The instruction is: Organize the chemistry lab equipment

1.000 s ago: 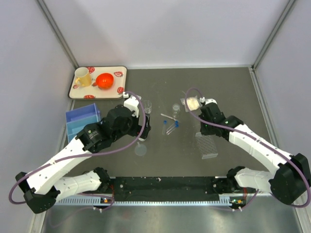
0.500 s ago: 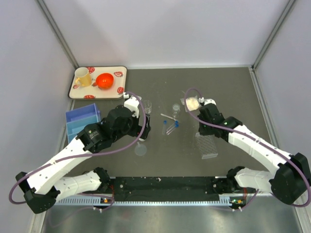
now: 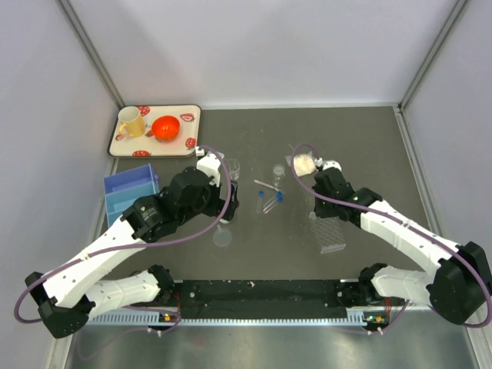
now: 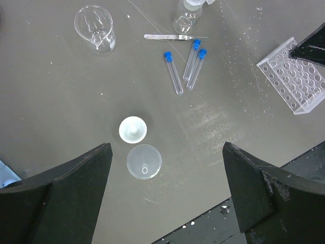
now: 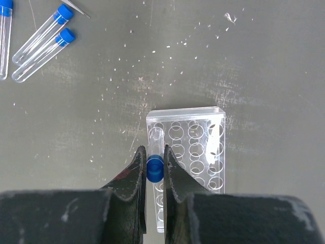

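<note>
**Right claw gripped a capped tube over the rack while the left hung open**

From where I stood, the right gripper (image 5: 155, 161) was closed on a blue-capped tube (image 5: 154, 136), its fingers pinching the tube at the blue cap. The tube's clear body reached out over the left column of the clear gridded tube rack (image 5: 200, 147), which lay flat on the grey table (image 3: 361, 138) on the right-hand side. Whether the tube's tip sat in a well, I could not tell.

The left gripper (image 4: 166, 152) hung above the middle of the table with its jaws spread wide and nothing between them. Straight below it sat a white cup (image 4: 133, 129), and just beside that a clear funnel.

Farther off, three more blue-capped tubes (image 4: 185, 63) lay on their sides close together, two of them side by side. A thin rod (image 4: 172, 36) lay just beyond their caps. A small clear bottle (image 4: 187, 14) stood near the rod's end, and an empty beaker (image 4: 95, 28) stood well to the left of it.

At the far left corner a tray (image 3: 192, 115) carried a yellow mug (image 3: 132, 123) and an orange-red bowl (image 3: 165, 127). A blue bin (image 3: 129, 192) sat nearer, beside the left arm.
</note>
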`<act>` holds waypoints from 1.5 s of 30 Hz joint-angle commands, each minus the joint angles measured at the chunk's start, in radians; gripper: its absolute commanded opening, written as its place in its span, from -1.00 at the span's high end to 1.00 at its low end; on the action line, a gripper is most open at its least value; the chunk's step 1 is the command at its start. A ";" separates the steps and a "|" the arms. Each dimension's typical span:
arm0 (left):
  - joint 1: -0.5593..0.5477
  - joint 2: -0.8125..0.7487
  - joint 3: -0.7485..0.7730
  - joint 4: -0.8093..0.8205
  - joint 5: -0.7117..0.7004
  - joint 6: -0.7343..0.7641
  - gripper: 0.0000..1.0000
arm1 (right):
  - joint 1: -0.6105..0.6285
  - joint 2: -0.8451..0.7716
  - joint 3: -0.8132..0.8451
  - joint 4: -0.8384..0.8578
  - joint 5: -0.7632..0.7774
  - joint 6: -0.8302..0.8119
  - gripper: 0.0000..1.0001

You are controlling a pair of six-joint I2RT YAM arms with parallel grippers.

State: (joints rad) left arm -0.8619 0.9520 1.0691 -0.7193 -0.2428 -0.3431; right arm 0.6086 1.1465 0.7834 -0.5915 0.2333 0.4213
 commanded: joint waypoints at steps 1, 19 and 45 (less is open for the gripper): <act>0.000 0.002 -0.009 0.047 0.004 -0.011 -0.90 | 0.013 -0.018 -0.004 0.019 0.031 0.016 1.00; -0.002 0.005 -0.003 0.046 -0.009 -0.002 -0.90 | 0.014 0.160 0.082 0.151 0.103 -0.019 1.00; 0.000 0.004 -0.006 0.024 -0.015 -0.004 -0.91 | 0.014 0.315 0.195 0.183 0.041 -0.056 1.00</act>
State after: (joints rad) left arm -0.8619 0.9600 1.0687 -0.7128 -0.2523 -0.3424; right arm 0.6125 1.4620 0.9539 -0.4389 0.2829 0.3836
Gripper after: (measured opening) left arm 0.955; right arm 0.071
